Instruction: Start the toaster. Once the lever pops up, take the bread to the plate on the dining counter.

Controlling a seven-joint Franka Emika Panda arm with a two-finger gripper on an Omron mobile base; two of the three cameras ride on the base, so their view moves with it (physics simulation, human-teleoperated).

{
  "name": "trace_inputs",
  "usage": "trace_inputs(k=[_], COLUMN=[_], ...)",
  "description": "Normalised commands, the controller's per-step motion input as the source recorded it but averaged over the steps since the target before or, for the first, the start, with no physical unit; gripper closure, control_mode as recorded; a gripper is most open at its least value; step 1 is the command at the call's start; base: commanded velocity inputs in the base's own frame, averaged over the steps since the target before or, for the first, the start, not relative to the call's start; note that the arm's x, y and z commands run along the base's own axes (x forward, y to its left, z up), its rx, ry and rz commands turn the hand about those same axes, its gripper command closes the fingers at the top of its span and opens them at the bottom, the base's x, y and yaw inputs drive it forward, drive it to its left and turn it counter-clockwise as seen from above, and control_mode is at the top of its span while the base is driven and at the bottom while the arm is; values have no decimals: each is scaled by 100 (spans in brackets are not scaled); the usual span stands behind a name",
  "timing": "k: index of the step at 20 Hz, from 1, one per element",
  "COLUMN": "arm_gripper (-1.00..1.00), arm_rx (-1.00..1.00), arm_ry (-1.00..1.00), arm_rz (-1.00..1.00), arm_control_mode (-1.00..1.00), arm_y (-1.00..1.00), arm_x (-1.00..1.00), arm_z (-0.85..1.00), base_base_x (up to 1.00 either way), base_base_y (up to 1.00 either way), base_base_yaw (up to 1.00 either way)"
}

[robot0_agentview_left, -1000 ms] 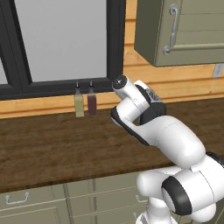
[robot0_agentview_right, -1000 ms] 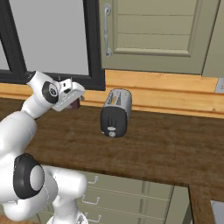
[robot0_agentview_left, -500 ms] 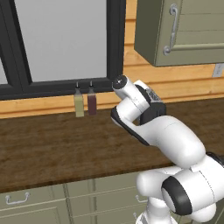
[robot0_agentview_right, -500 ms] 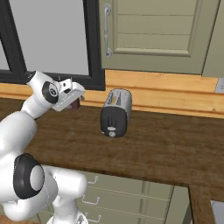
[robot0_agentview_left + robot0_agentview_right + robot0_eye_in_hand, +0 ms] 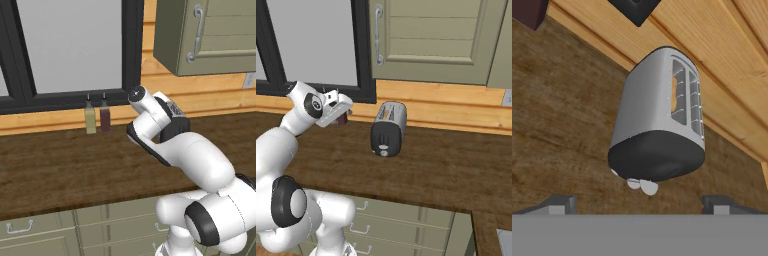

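The toaster (image 5: 388, 128) is a small rounded silver-grey box with two top slots and a dark end panel; it stands on the brown wooden counter (image 5: 446, 170) near the back wall, below a cabinet. In the hand view a tan strip of bread (image 5: 673, 95) shows inside one slot. The gripper (image 5: 639, 202) hangs apart from it, fingers spread wide, holding nothing. No writing is readable.

The counter (image 5: 60, 165) is seen from behind the arm, left and right, looking forward and down; the toaster (image 5: 657, 125) is viewed closely from the hand camera.
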Motion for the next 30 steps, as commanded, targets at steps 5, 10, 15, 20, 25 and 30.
trace_inputs(k=[5,10,15,20,25,30], arm_gripper=[-100,-100,-100,-100,-100,-100], arm_rx=[0,0,0,0,0,0], arm_ry=[0,0,0,0,0,0], arm_rz=[0,0,0,0,0,0], arm_control_mode=[-100,-100,-100,-100,-100,-100], arm_y=[0,0,0,0,0,0], arm_x=[0,0,0,0,0,0], arm_z=[0,0,0,0,0,0], base_base_x=[0,0,0,0,0,0], base_base_y=[0,0,0,0,0,0], base_base_yaw=[0,0,0,0,0,0])
